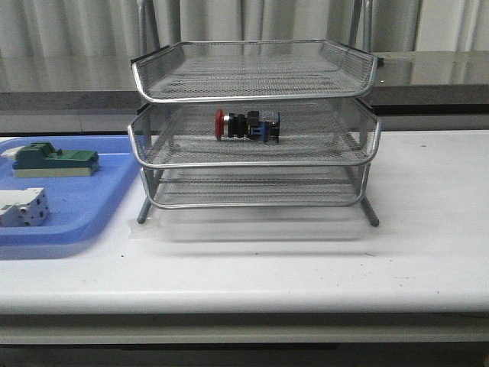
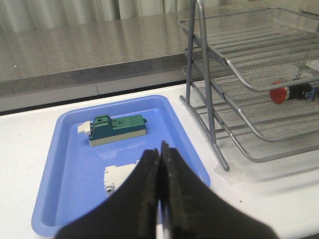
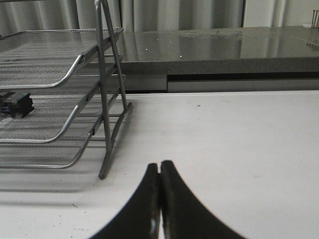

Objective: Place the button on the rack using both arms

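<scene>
The button [image 1: 246,125], with a red head and a black and blue body, lies on its side in the middle tray of the silver wire-mesh rack [image 1: 254,164]. The left wrist view catches the button [image 2: 291,92] in that tray too, and the right wrist view shows only its dark rear end [image 3: 16,104]. My left gripper [image 2: 159,149] hangs shut and empty over the blue tray, left of the rack [image 2: 239,74]. To the right of the rack [image 3: 65,99], my right gripper [image 3: 159,167] hovers over the bare tabletop, shut with nothing in it. Neither arm appears in the front view.
A flat blue tray [image 1: 84,218] at the table's left holds a green-topped block [image 1: 55,160] and a white terminal block [image 1: 23,208]. The same tray [image 2: 60,149] shows in the left wrist view. A grey counter [image 1: 428,76] runs behind the table.
</scene>
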Available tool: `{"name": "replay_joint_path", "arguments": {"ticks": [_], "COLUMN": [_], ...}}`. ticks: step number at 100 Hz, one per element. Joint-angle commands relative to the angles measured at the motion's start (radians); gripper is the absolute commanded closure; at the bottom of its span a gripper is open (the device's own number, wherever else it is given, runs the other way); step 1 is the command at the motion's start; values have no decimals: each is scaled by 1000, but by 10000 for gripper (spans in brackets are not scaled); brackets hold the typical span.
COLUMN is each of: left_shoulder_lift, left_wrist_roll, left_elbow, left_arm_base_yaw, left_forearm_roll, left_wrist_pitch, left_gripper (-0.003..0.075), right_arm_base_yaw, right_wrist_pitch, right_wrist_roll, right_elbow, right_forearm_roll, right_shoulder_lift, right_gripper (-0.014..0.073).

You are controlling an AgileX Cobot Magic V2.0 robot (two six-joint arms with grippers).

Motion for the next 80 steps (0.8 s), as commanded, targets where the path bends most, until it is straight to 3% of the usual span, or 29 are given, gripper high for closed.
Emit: {"name": "replay_joint_path", "arguments": {"ticks": [1, 24, 40, 60, 80], "left_shoulder_lift": [7, -77, -205, -353, -380], "left_wrist_roll": [-39, -346, -362, -441, -521], "left_elbow": [-28, 29, 95, 174, 225], "left_arm_base_yaw": [4, 4, 11, 101, 135], "left_forearm_roll": [16, 281, 325, 371, 424], "left_wrist_pitch": [-79, -87, -87, -87, -97], "left_gripper": [740, 740, 740, 740, 740], "right_arm_base_yaw": [-7, -7, -7, -7, -7], "right_wrist_pitch": [-90, -90, -90, -90, -90], "right_wrist_roll": [-9, -9, -9, -9, -9], "right_elbow": [-13, -13, -13, -13, -13], "right_forearm_roll": [0, 0, 0, 0, 0], "right_shoulder_lift": [-22, -22, -22, -22, -22], "right_gripper": [653, 653, 653, 653, 653]}}
